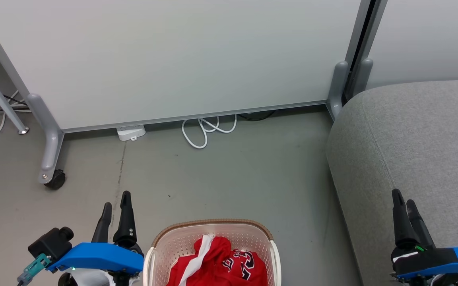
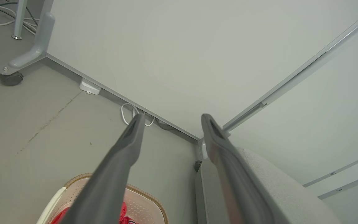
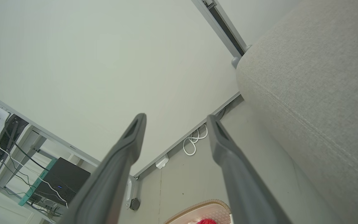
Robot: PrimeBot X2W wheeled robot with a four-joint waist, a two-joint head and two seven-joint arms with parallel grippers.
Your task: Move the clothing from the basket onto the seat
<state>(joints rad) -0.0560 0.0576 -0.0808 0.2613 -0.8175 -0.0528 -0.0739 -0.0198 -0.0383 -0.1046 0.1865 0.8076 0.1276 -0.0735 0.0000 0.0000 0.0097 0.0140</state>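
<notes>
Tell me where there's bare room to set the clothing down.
The seat is bare from its rounded corner to the right gripper. Floor between basket and partition is open. Crowded: the basket, heaped with clothing; cable at the partition's foot.

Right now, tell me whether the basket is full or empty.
Partly filled: the basket holds crumpled red clothing with white trim; how deep, cannot tell.

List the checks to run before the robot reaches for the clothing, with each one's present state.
1. Left gripper open and empty: ok.
2. Right gripper open and empty: ok.
3. Clothing lies uncovered in the basket: ok.
4. Whole basket in head view: not ok, its near part is cut off.
5. Seat stands to the basket's right: ok.
6. Number of garments: cannot tell.
</notes>
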